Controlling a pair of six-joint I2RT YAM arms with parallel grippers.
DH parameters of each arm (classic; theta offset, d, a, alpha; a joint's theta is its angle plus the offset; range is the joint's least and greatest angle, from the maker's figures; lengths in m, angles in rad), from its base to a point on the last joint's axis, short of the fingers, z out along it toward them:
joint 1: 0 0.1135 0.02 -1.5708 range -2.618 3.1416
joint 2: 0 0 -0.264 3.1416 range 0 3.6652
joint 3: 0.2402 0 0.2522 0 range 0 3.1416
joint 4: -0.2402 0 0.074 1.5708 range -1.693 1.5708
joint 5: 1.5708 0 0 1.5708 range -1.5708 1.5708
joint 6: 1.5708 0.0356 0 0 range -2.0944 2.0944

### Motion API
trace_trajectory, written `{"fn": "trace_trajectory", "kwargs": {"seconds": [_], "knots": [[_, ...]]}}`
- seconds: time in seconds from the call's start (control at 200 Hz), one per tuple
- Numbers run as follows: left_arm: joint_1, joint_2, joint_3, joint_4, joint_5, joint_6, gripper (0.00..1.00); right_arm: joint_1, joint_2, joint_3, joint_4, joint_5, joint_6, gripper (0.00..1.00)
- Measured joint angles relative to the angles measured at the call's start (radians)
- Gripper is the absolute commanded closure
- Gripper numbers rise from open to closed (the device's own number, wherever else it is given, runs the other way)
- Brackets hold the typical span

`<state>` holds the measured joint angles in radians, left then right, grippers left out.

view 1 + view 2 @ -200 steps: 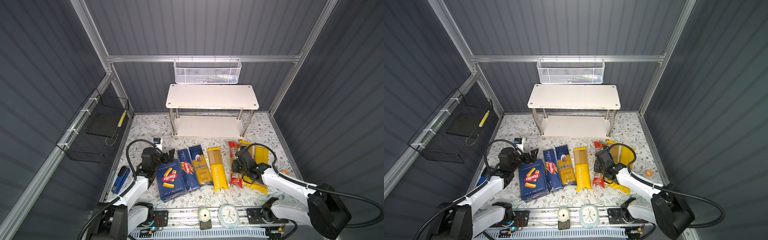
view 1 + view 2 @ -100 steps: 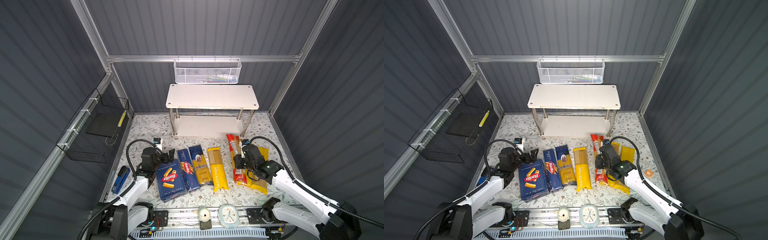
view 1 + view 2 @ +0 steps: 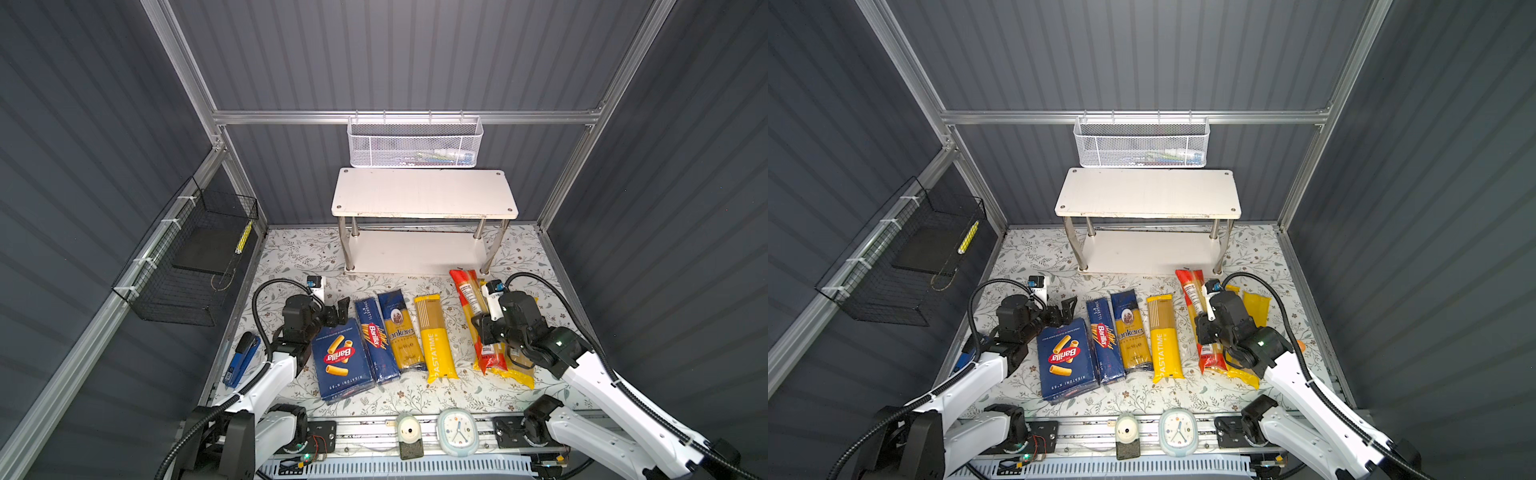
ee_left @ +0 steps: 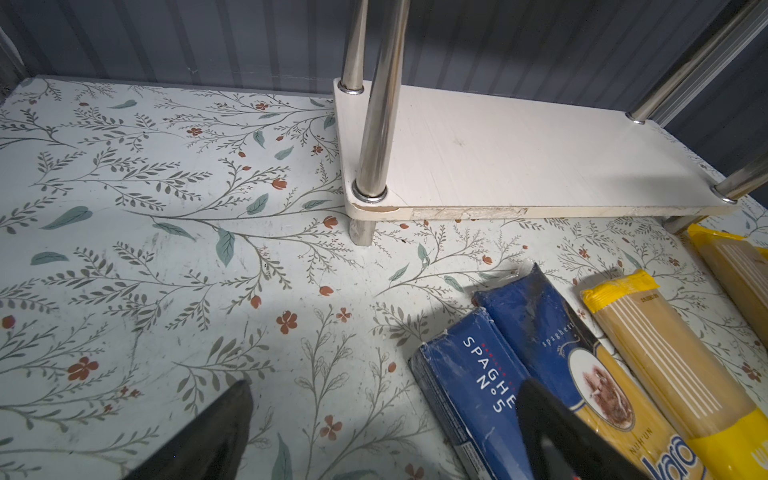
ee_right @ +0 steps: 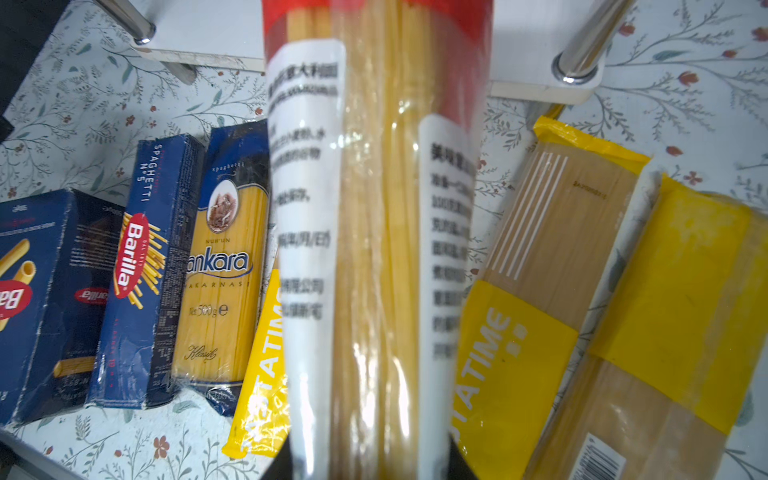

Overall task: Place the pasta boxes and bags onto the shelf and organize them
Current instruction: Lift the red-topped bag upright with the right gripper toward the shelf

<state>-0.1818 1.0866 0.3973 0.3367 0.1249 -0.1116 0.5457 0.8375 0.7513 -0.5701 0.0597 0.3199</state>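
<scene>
Right gripper [image 3: 485, 330] clamps the red-clear bag [image 3: 465, 286] near mid-length, likely for balance, nose toward the shelf [image 3: 424, 195] at upper centre — left gripper [image 3: 337, 311] gapes, empty.

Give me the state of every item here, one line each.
red-clear bag, clamped, pointing toward the shelf
right gripper, shut on red-clear bag
left gripper, open, empty
shelf, both boards bare
wide Barilla box, flat on table
narrow Barilla box, flat on table
Ankara bag, flat on table
middle PASTATIME bag, flat on table
second PASTATIME bag, flat
yellow-clear bag, flat beside it
</scene>
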Motion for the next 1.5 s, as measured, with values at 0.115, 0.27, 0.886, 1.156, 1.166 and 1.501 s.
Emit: {"fn": "trace_trajectory", "kwargs": {"seconds": [0.115,0.27,0.886,1.156,1.166,1.501], "knots": [[0.000,0.000,0.000,0.000,0.000,0.000,0.01,0.000,-0.020,0.052,-0.024,-0.015,-0.016,1.00],[0.000,0.000,0.000,0.000,-0.001,0.000,0.01,0.000,-0.026,0.126,-0.047,-0.031,-0.038,1.00],[0.000,-0.018,0.000,0.000,-0.001,0.000,0.01,0.000,0.007,0.442,-0.216,-0.002,-0.071,1.00],[0.000,-0.018,0.000,0.000,0.000,0.000,0.00,-0.008,0.068,0.566,-0.230,0.076,-0.070,1.00],[0.000,-0.018,0.000,0.000,0.000,0.000,0.00,-0.009,0.069,0.570,-0.230,0.077,-0.070,1.00],[0.000,-0.018,0.000,0.000,0.000,0.000,0.00,-0.074,0.133,0.678,-0.199,0.139,-0.084,1.00]]}}
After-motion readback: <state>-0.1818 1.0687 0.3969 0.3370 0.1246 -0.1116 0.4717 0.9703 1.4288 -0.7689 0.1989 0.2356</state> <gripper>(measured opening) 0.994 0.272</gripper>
